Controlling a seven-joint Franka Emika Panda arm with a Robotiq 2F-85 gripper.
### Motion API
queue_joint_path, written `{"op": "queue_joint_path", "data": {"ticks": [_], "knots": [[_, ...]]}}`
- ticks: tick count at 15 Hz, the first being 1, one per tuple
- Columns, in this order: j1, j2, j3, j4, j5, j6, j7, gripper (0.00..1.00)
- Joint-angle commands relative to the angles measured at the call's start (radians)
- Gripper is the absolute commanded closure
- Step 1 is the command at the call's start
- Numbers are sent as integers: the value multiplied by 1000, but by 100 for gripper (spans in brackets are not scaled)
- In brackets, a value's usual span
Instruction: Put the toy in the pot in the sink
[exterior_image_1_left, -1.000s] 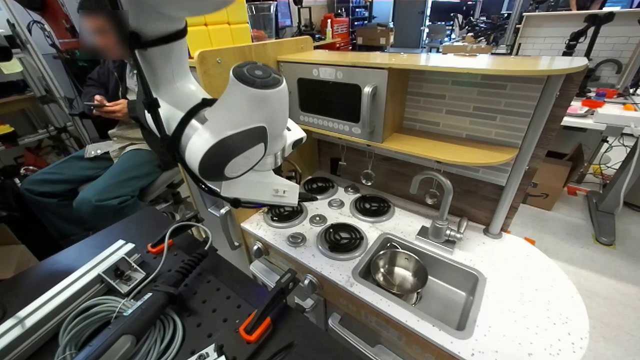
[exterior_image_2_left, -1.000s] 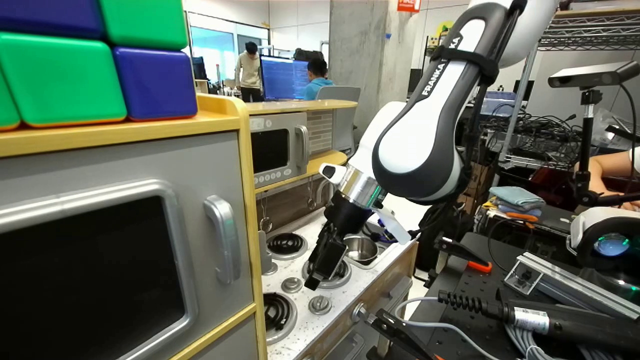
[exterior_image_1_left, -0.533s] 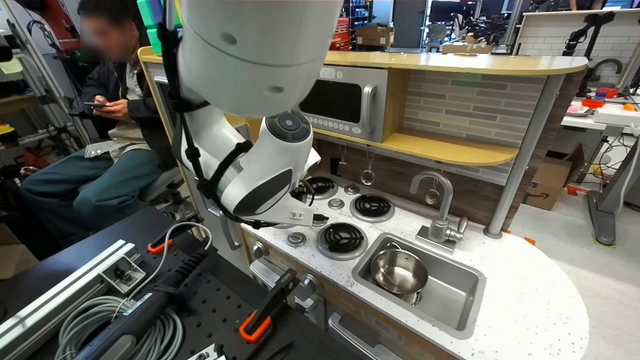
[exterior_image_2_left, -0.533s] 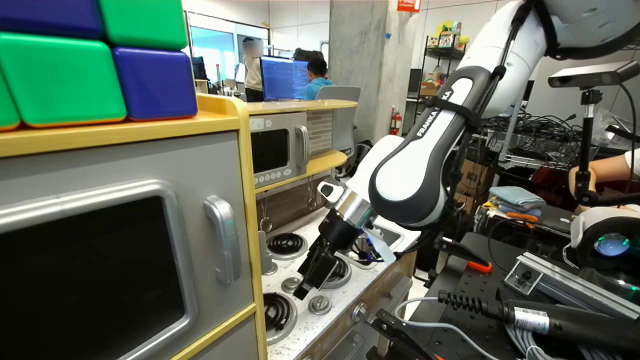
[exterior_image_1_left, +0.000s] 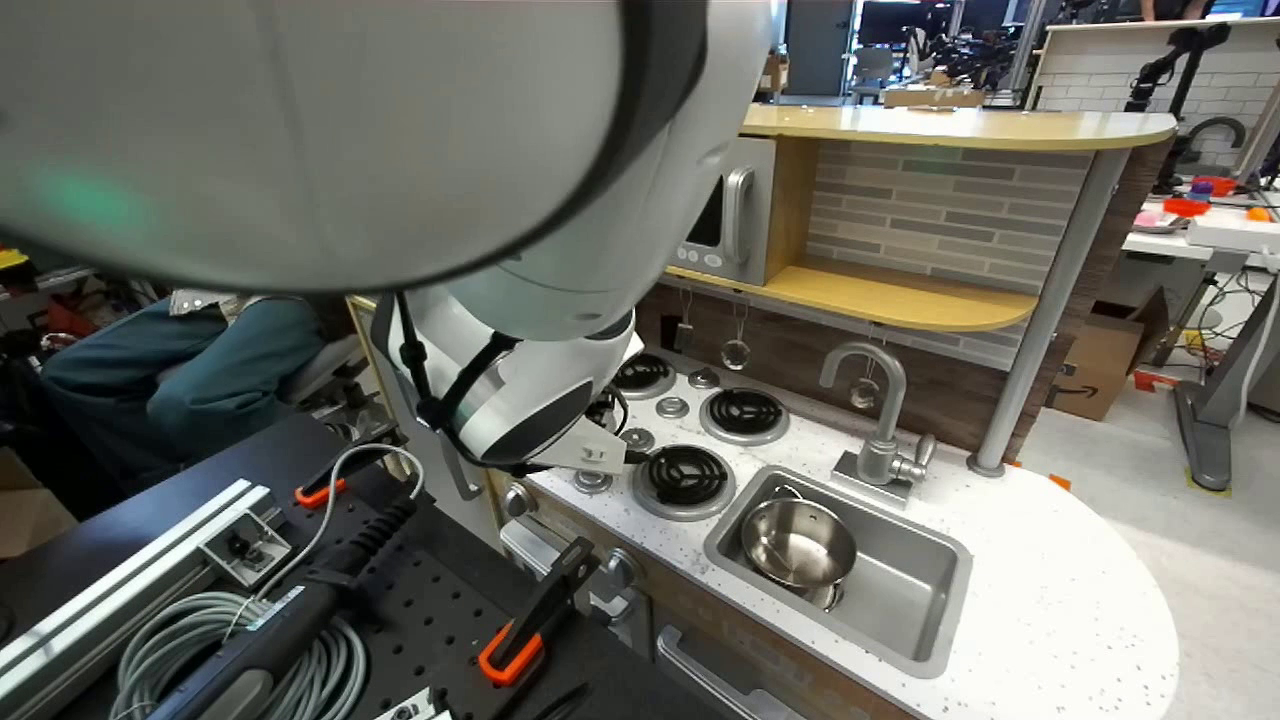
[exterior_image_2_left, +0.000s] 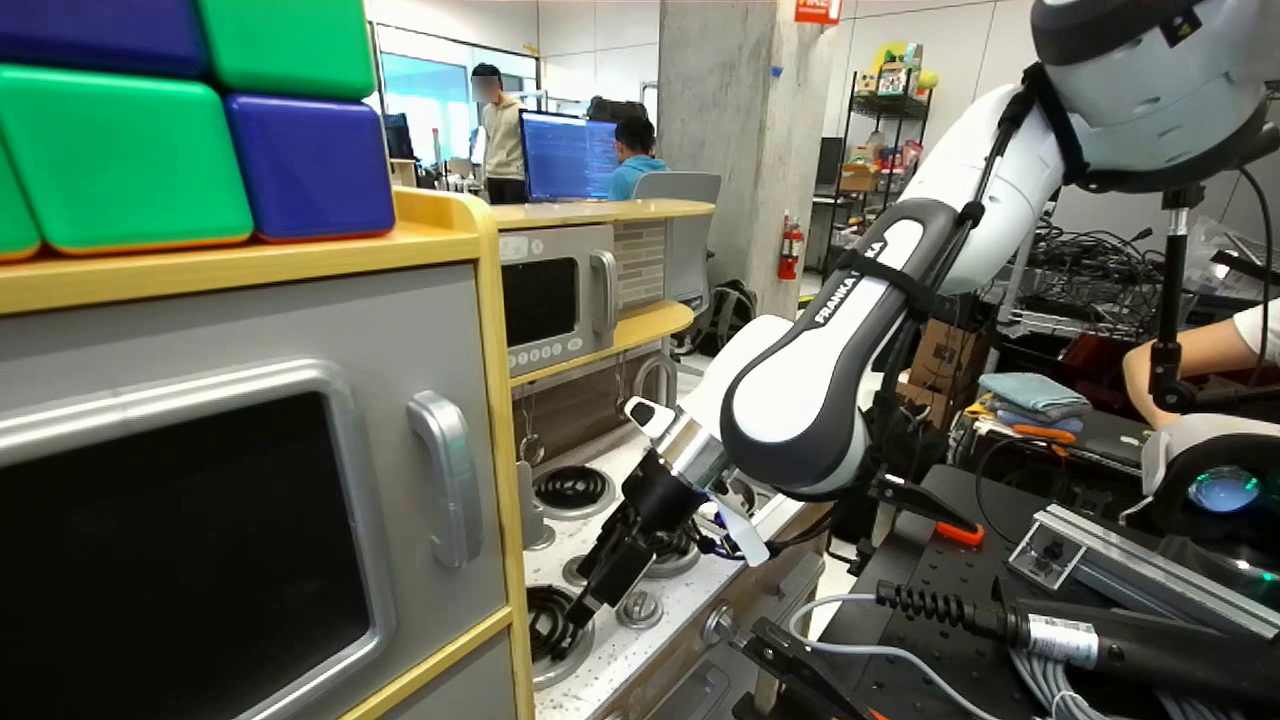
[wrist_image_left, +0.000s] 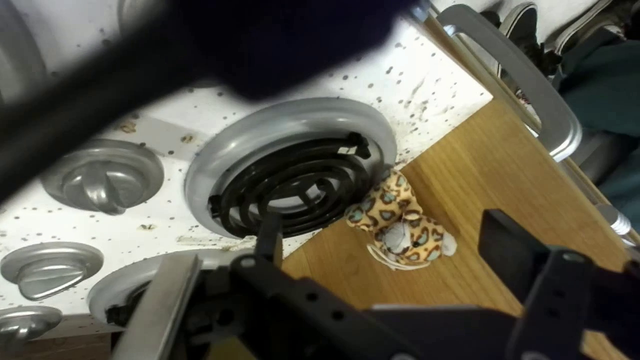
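Note:
The toy (wrist_image_left: 400, 225) is a small plush with tan leopard spots and a whitish muzzle. In the wrist view it leans against the wooden side panel (wrist_image_left: 480, 150), beside a black burner. It is not visible in either exterior view. My gripper (wrist_image_left: 382, 232) is open; the toy shows between its fingers, beyond the tips, with no contact visible. In an exterior view the gripper (exterior_image_2_left: 585, 615) points down over the burner by the panel. The shiny silver pot (exterior_image_1_left: 800, 545) sits in the left end of the grey sink (exterior_image_1_left: 945, 630).
Black coil burners (exterior_image_1_left: 684, 476) and silver knobs (exterior_image_2_left: 640, 609) cover the stove side. A curved faucet (exterior_image_1_left: 885, 420) stands behind the sink. The microwave (exterior_image_2_left: 560, 290) and shelf overhang the counter. A black table with a clamp (exterior_image_1_left: 535, 620) and coiled cable stands in front.
My gripper has moved down and toward the wooden side panel, over the burner beside it. The upper arm has swung lower and blocks more of an exterior view. The pot has not moved.

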Motion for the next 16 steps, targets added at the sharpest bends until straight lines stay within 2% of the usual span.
{"op": "queue_joint_path", "data": {"ticks": [1,3,4,5,7,12,16], "knots": [[-19,80,23,43,-45,-20,-28,0],[-4,104,21,58,-44,-15,-29,0],[5,115,21,66,-41,-14,-29,3],[9,128,23,75,-40,-13,-30,26],[29,151,24,97,-36,-10,-27,32],[64,185,34,134,-26,-16,-12,71],[67,137,53,113,10,-14,57,99]]}}
